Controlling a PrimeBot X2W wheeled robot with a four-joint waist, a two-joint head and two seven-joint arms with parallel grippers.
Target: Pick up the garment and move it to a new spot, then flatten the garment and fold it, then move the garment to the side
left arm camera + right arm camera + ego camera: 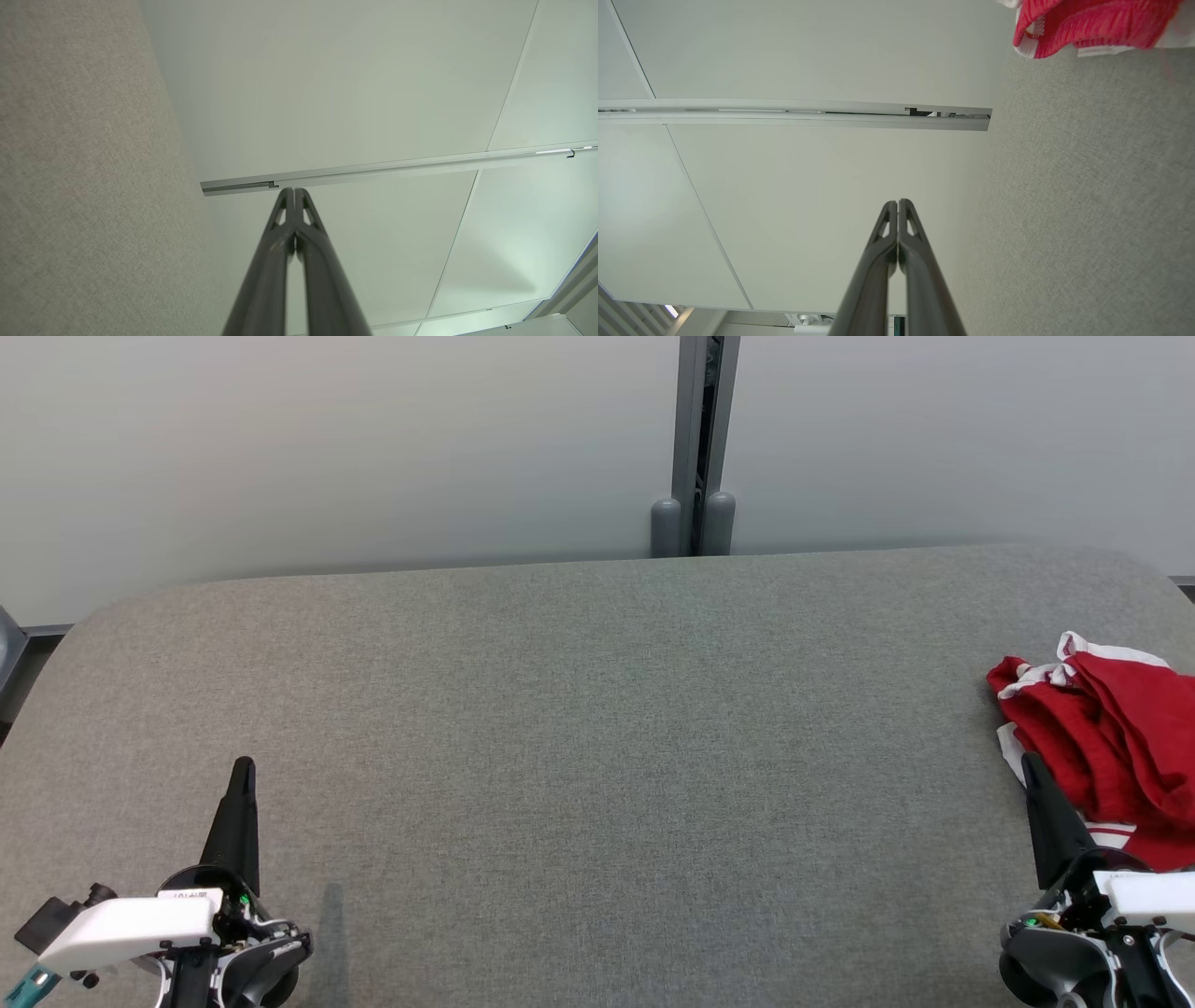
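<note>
Head view cuts off the crumpled red-and-white garment [1111,728] at the frame's right edge. It lies on the grey desk [597,728], just beyond the right tool [1030,763] and to its outer side. The right tool and the left tool [244,765] each have their fingers pressed together, pinching nothing.

One red garment [1116,728], one grey table [597,728], two pincers: left pincer [245,765] and right pincer [1031,763].
</note>
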